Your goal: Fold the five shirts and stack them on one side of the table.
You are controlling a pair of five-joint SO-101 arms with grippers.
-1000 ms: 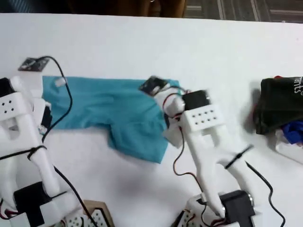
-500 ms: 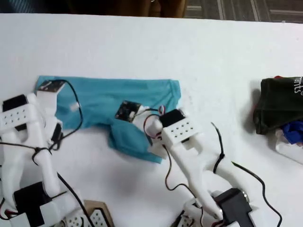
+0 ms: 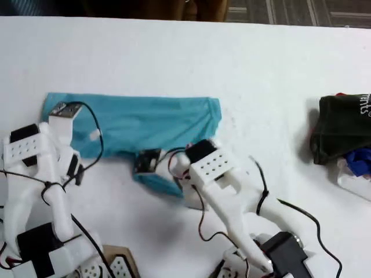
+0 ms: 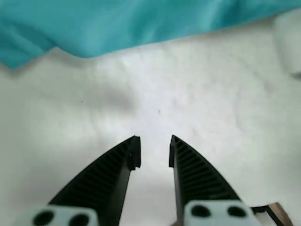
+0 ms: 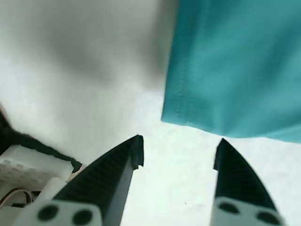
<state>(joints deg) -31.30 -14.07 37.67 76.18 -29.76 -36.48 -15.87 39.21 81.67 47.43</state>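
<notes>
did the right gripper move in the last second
Yes. The right gripper drew back from the teal shirt's far corner toward the table's near edge, away from the dark folded shirt.

One surface (image 3: 174, 52). On it, two clear shirts: one teal shirt (image 3: 145, 121) lying flat and one dark green shirt (image 3: 342, 130) folded at the edge. Just beside the green one are one blue cloth (image 3: 360, 159) and one white cloth (image 3: 355, 182); whether these are shirts cannot be told. Two arms, the left arm (image 3: 35, 174) and the right arm (image 3: 232, 191). Two pincers, the left pincer (image 4: 153, 153) and the right pincer (image 5: 178, 153).
</notes>
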